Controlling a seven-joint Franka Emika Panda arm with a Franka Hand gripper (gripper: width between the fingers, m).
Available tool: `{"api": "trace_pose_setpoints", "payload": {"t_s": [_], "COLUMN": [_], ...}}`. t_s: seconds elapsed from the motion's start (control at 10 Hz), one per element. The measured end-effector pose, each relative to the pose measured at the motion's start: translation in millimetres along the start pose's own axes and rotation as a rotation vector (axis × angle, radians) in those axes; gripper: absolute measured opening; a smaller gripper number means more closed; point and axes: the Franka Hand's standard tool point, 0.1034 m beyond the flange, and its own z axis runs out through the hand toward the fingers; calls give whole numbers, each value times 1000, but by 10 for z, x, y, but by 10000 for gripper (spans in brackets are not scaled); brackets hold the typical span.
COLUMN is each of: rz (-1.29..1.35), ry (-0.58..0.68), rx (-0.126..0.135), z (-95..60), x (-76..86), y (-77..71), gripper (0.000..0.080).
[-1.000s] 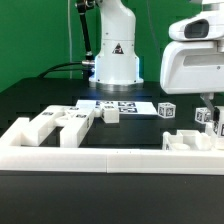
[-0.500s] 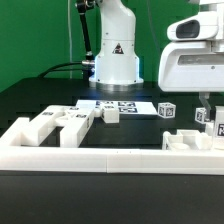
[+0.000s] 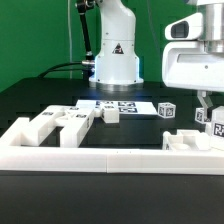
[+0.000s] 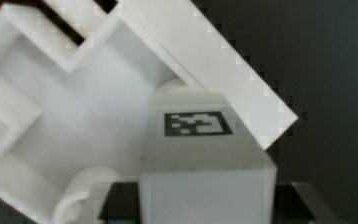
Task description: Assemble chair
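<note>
The gripper (image 3: pixel 212 112) is clamped on a white tagged chair piece (image 4: pixel 202 150); it hangs over another chair part (image 3: pixel 188 143) at the exterior view's right. Other loose chair pieces (image 3: pixel 62 124) lie behind the border rail (image 3: pixel 100 158).

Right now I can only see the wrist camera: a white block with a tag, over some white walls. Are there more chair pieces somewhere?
Observer: Yes. A bunch of white pieces lies at the exterior view's left, across the table from your block.
Operator: Is anything small lying near my block?
Observer: A little cube with a tag sits on the table, to the exterior view's left of it.
Operator: What's in front of the walls?
Observer: A long white rail runs along the table's front, just ahead of that walled piece.
</note>
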Motion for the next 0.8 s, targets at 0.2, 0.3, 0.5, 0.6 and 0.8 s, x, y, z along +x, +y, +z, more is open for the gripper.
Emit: {"api": "trace_pose_setpoints", "payload": {"t_s": [0.2,0.3,0.5,0.6,0.8], "rz": [174,245,385,479,481], "ry": [0,1,-5,-7,-7], "rx": [-1,-3,-1,-1,-1], "z": [1,3,4,6,7], "x": [3,0,-2,-2,-2], "y": [7,10,17,22,21], "gripper": [291,291,291,291,306]}}
